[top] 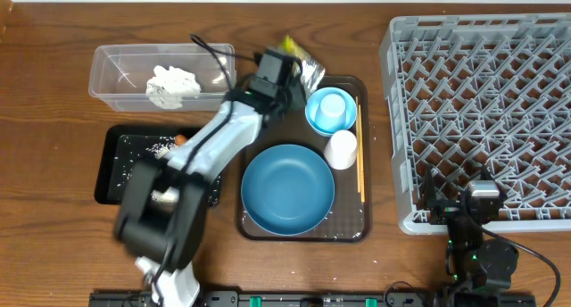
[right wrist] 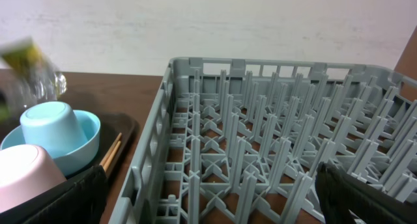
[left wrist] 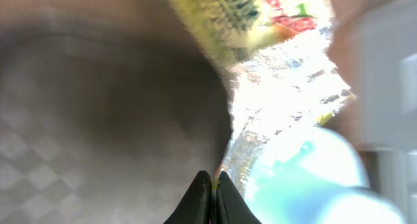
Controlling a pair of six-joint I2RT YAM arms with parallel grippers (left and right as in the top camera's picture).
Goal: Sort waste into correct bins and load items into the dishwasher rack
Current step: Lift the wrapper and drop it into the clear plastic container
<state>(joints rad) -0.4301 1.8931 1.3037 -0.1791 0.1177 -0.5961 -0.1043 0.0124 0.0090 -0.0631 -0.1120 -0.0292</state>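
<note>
My left gripper [top: 293, 79] is shut on an edge of the yellow-green wrapper [top: 302, 61] at the back of the brown serving tray [top: 350, 225]. In the left wrist view the fingertips [left wrist: 203, 183] pinch a thin sliver of wrapper [left wrist: 260, 28], with the light-blue bowl [left wrist: 313, 178] beside it. That bowl [top: 314, 117] holds an upturned cup [top: 333, 105]. A white cup [top: 341, 149], the big dark-blue bowl [top: 287, 189] and chopsticks [top: 360, 160] lie on the same tray. My right gripper [top: 457, 200] stands open at the front edge of the grey rack [top: 482, 111], holding nothing.
The clear tub [top: 116, 70] at the back left holds a crumpled tissue [top: 174, 84]. In front of it, the black tray [top: 114, 178] carries rice grains [top: 161, 147] and a small carrot [top: 180, 139]. The rack's [right wrist: 260, 146] pegs fill the right wrist view.
</note>
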